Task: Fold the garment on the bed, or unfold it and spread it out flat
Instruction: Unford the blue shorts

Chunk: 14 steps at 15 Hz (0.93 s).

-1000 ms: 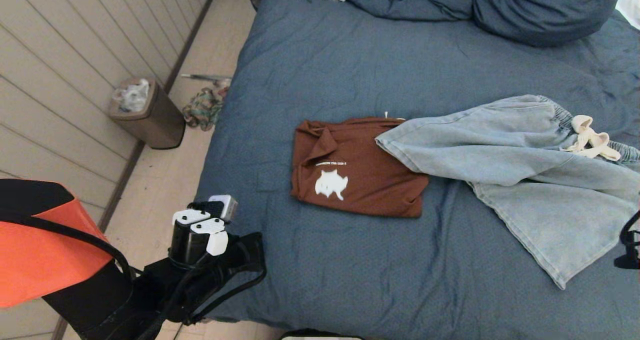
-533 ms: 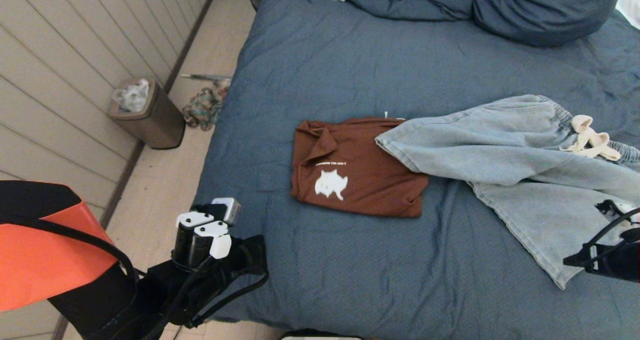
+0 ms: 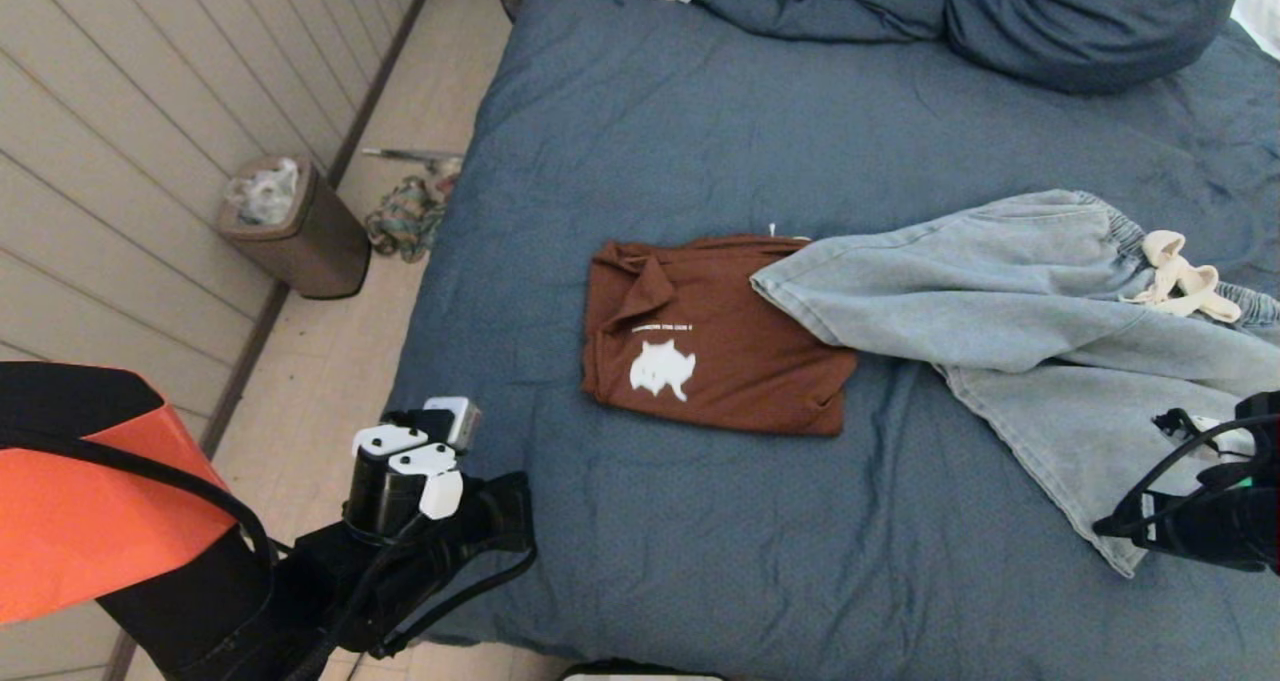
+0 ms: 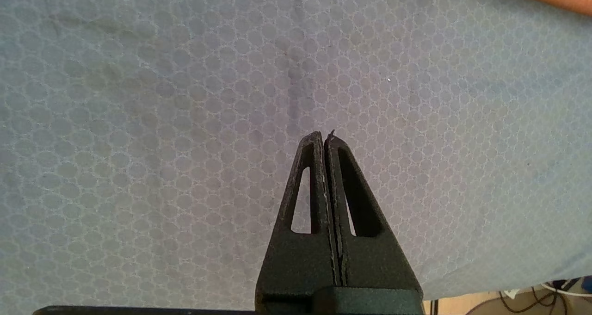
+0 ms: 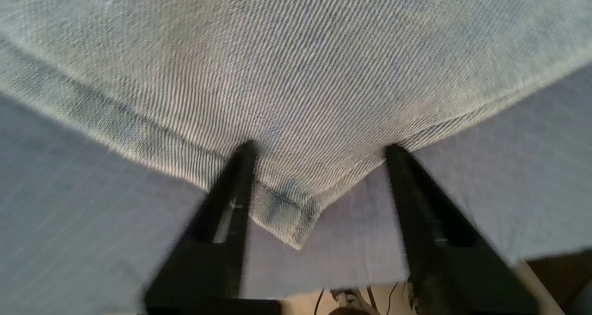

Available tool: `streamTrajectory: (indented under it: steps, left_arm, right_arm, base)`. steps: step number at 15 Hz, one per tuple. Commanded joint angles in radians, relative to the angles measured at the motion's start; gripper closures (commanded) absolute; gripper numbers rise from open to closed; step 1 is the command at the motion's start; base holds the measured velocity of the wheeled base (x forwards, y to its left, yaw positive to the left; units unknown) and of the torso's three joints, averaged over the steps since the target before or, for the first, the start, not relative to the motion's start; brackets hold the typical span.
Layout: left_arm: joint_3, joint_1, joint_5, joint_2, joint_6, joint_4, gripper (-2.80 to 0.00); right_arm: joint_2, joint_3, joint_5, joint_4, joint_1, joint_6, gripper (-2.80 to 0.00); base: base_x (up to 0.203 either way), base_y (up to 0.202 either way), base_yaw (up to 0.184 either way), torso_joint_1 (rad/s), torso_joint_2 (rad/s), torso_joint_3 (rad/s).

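Light-blue denim shorts (image 3: 1010, 301) with a cream drawstring lie spread on the right of the slate-blue bed (image 3: 700, 131), one leg overlapping a folded brown shirt (image 3: 700, 346) with a white print. My right gripper (image 5: 319, 148) is open above the near hem corner of the denim shorts (image 5: 286, 213), its fingers standing on either side of that corner, holding nothing. In the head view the right arm (image 3: 1195, 511) reaches in at the right edge. My left gripper (image 4: 323, 137) is shut and empty above bare bed cover, parked at the bed's near left corner (image 3: 410, 476).
A bunched blue duvet and pillow (image 3: 1000, 11) lie at the bed's far end. On the floor to the left stand a brown waste bin (image 3: 290, 226) and a heap of coloured cloth (image 3: 405, 216) by the panelled wall. The bed's near edge runs just below both arms.
The right arm has come in from the right edge toward the shorts' near hem corner, and its gripper has opened. The left arm has barely moved.
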Motion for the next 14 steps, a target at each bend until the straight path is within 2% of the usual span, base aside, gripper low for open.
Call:
streamTrajectory:
  steps: [1,5,7,9,11,14]
  left_arm:
    - [0.0,0.0,0.0,0.006,-0.003,-0.007,0.0]
    - [0.0,-0.006,0.002,0.015,-0.003,-0.007,0.0]
    - [0.002,-0.008,0.002,0.017,-0.003,-0.007,0.0]
    - [0.013,-0.027,0.005,0.015,-0.003,-0.015,0.0]
    - [0.031,-0.032,0.008,0.017,0.002,-0.071,0.0]
    - [0.044,-0.04,0.008,0.014,0.005,-0.096,0.0]
  right_arm:
    - [0.048,0.013,0.0,-0.038,-0.005,-0.003,0.0]
    - [0.034,0.017,-0.003,-0.04,-0.023,-0.002,0.0]
    - [0.002,0.03,-0.004,-0.035,-0.077,-0.016,0.0]
    - [-0.052,0.06,-0.007,-0.027,-0.165,-0.059,0.0]
    - [-0.089,0.119,-0.029,-0.014,-0.266,-0.102,0.0]
    - [-0.09,0.144,-0.037,-0.008,-0.412,-0.135,0.0]
  base:
    - [0.0,0.0,0.0,0.0,0.0,0.0]
    - [0.0,0.0,0.0,0.0,0.0,0.0]
    - [0.0,0.0,0.0,0.0,0.0,0.0]
    - [0.0,0.0,0.0,0.0,0.0,0.0]
    - [0.0,0.0,0.0,0.0,0.0,0.0]
    - [0.0,0.0,0.0,0.0,0.0,0.0]
